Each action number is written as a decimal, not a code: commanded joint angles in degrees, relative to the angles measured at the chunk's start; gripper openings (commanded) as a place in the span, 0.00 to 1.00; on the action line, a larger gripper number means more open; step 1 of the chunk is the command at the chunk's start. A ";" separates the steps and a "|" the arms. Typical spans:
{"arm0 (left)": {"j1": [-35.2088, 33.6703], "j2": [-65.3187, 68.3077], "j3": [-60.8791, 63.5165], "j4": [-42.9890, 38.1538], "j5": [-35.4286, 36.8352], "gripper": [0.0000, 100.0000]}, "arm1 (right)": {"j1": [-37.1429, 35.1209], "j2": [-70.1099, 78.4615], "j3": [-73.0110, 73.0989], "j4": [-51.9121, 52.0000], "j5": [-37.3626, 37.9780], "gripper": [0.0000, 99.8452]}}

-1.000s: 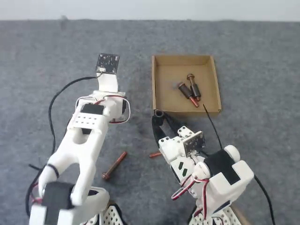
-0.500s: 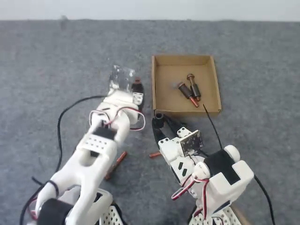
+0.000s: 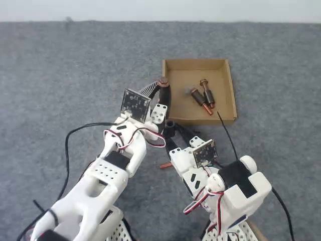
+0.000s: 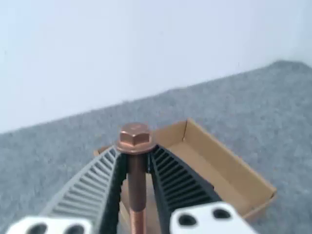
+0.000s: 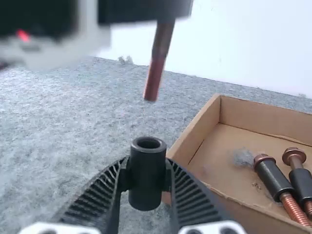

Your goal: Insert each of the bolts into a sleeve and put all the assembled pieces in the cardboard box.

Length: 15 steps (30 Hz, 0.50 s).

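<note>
— What's nearest?
— A loose bolt (image 3: pixel 166 165) lying on the table (image 3: pixel 60 75) beside the right arm, probably waiting its turn

— And the right gripper (image 3: pixel 171 128)?
— Clamped on a sleeve (image 5: pixel 147 165), held upright with the bore facing up, so it can take a shank from above

— Just past it?
— The left gripper (image 3: pixel 163 93) pinches a bolt (image 4: pixel 134 139) under the head, tip hanging down. The tip sits above the sleeve, slightly off its bore and not yet inside. I'd judge lining them up comes next

— Farthest?
— The box (image 3: pixel 195 61), just beyond both grippers, with two assembled pieces (image 3: pixel 201 98) lying inside. Working so close to it should keep the drop-off short
</note>
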State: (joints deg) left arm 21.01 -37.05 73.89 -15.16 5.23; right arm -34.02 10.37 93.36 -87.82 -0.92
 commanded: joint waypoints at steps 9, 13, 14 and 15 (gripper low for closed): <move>0.88 -21.27 -0.66 21.89 22.07 0.01 | -1.71 -2.86 0.26 -0.13 0.97 0.01; 0.79 -24.26 0.04 23.74 22.15 0.01 | -1.98 -2.86 0.26 -0.31 0.97 0.01; 0.79 -24.88 1.10 23.38 22.15 0.01 | -2.07 -2.86 0.35 -0.31 0.97 0.01; 0.79 -25.41 2.07 22.95 22.15 0.01 | -2.24 -2.95 0.35 -0.31 0.97 0.01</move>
State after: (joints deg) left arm 21.54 -58.15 74.24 8.22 26.68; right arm -35.52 10.37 93.36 -87.82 -0.92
